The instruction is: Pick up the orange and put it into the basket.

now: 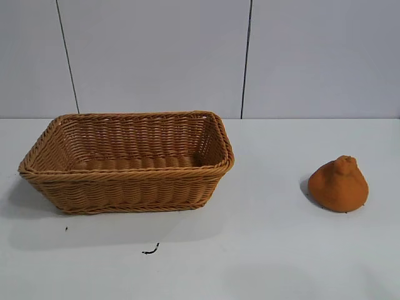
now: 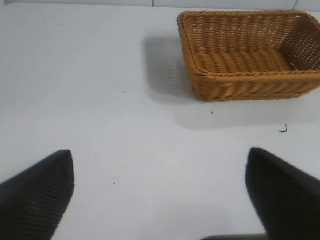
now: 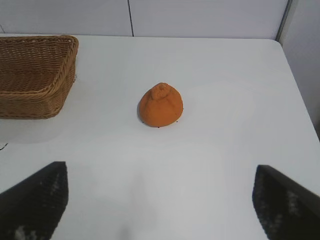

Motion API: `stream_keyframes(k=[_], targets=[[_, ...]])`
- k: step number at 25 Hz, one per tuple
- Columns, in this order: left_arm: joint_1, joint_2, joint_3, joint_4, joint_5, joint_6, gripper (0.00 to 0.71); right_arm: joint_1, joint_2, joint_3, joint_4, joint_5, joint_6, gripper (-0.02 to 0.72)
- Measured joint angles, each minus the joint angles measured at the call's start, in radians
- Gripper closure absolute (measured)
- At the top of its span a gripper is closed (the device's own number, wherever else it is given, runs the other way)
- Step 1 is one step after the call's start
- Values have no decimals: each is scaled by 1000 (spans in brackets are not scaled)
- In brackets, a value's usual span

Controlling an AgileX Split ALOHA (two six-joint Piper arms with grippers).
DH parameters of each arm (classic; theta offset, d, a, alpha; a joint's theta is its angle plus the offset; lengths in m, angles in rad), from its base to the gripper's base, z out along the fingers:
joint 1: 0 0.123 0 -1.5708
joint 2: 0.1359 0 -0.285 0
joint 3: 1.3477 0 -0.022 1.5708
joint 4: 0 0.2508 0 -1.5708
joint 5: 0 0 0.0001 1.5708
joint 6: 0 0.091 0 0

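The orange (image 1: pixel 338 185) sits upright on the white table at the right, knob on top; it also shows in the right wrist view (image 3: pixel 160 105). The wicker basket (image 1: pixel 125 178) stands empty at the left and shows in the left wrist view (image 2: pixel 250 80) and the right wrist view (image 3: pixel 35 95). Neither arm shows in the exterior view. My left gripper (image 2: pixel 160 165) is open and empty over bare table, well short of the basket. My right gripper (image 3: pixel 160 175) is open and empty, with the orange ahead of it and apart from its fingers.
A small black mark (image 1: pixel 150 250) lies on the table in front of the basket. The table's right edge (image 3: pixel 297 85) runs well to the right of the orange. A grey panelled wall stands behind the table.
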State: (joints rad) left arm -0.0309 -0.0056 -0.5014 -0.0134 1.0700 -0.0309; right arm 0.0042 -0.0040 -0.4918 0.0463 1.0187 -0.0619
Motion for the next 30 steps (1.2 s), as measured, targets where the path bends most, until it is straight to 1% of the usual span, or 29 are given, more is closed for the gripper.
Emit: stream_keyframes(k=[9,11,14,15,16,21,30], targets=[[0,0,0,0,0,0,44,0,10,-16,0,-5,0,10],[0,0,0,0,0,0,44,0,62,-46,0,-7,0,10],[0,0,0,0,0,0,44,0,220,-102,0,-6,15,10],[0,0,0,0,0,0,44,0,220,-102,0,-6,15,10],[0,0,0,0,0,0,44,0,344,-155,1,-6,33,10],[0,0,0,0,0,0,44,0,688,-312,10,-6,62,10],[0,0,0,0,0,0,44,0,1258,-673,18,-5,62,10]])
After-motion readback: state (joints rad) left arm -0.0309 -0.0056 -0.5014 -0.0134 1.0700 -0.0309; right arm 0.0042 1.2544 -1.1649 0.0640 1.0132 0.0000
